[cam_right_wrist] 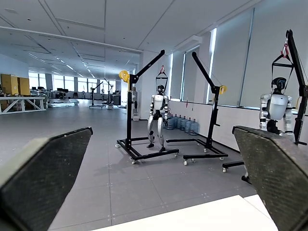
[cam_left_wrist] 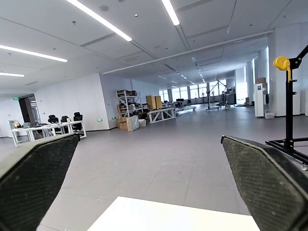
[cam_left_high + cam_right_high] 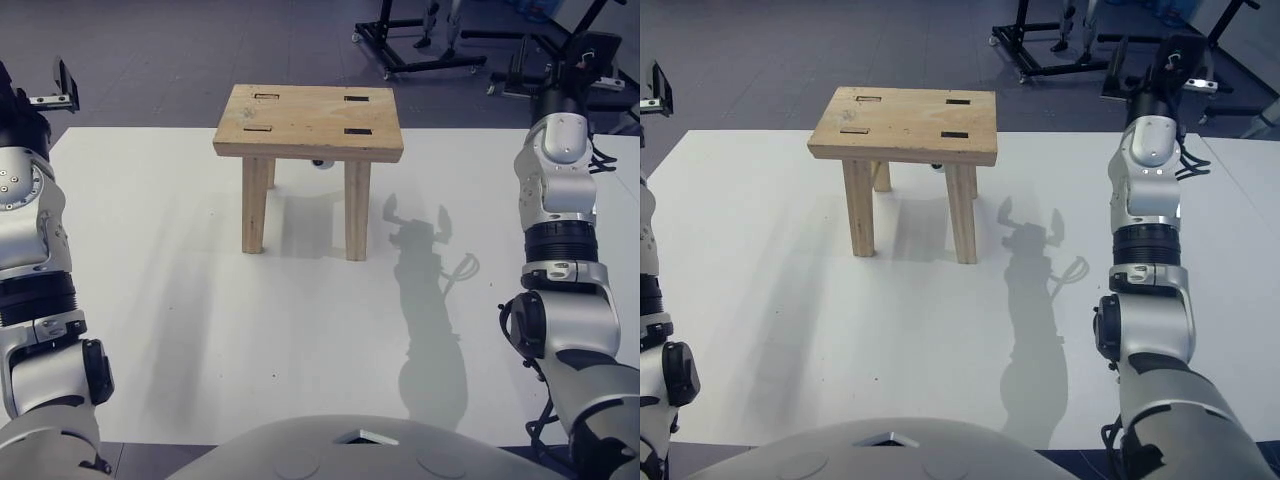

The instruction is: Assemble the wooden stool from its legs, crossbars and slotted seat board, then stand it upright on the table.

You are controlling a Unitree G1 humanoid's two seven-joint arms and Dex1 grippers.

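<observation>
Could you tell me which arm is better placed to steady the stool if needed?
Left, but only marginally: the stool already stands upright on the table, slightly toward the robot's left. Both the left tool and the right tool are open, raised and clear of it.

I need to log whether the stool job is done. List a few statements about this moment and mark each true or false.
1. The stool stands upright on the table. True.
2. The seat lies flat on the table with nothing under it. False: legs hold it up off the table.
3. The left gripper is open and holds nothing. True.
4. The right gripper is shut on a stool leg. False: it is open and empty, raised away from the stool.
5. Four slots show in the top of the seat. True.
</observation>
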